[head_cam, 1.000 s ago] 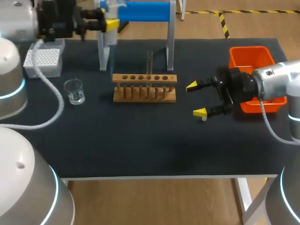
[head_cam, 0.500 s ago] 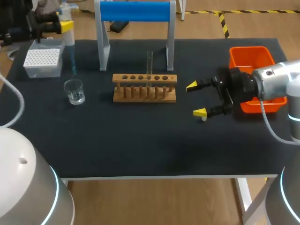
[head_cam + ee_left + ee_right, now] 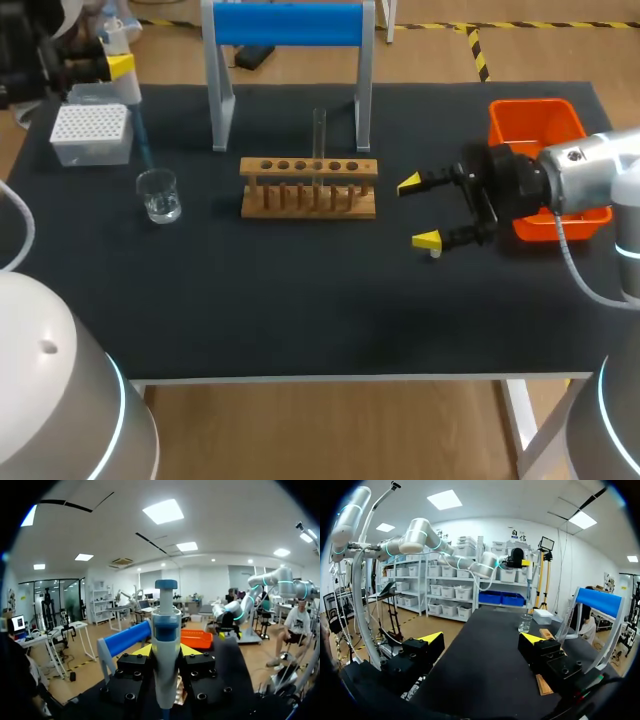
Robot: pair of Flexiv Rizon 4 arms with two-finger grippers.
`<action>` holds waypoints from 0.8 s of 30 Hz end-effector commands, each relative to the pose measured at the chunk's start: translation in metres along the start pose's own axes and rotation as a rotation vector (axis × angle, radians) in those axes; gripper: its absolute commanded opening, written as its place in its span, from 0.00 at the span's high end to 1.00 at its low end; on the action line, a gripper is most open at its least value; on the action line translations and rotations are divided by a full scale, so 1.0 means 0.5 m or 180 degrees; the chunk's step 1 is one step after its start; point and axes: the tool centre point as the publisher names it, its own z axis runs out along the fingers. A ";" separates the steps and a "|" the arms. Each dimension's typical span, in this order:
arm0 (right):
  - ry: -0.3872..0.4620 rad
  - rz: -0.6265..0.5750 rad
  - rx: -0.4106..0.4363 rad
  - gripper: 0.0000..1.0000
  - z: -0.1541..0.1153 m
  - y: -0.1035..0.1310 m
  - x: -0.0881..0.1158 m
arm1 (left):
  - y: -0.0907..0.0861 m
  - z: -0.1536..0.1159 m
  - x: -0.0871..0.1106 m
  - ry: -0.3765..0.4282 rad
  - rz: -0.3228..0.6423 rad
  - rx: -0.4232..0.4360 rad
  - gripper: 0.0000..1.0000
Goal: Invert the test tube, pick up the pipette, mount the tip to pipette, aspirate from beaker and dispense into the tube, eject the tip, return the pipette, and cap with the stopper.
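While the right gripper (image 3: 418,212) is hanging spread wide, the left gripper (image 3: 118,63) is pinching the white-and-blue pipette (image 3: 129,90) over the clear glass beaker (image 3: 159,195).

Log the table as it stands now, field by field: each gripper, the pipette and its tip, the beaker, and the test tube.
left gripper: shut on pipette, held above the table near tip box
pipette tip: mounted, slanting down toward beaker
right gripper: open, empty, beside orange bin
test tube: upright in wooden rack
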 end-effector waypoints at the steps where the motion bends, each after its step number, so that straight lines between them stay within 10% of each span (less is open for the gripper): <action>1: 0.0001 0.0000 0.0005 0.00 -0.001 0.001 0.000 | 0.004 0.007 -0.005 0.0015 -0.0013 0.0009 1.00; 24: 0.0001 0.0000 0.0005 0.00 -0.001 0.001 0.000 | -0.001 0.014 -0.005 0.0056 0.0002 -0.0002 1.00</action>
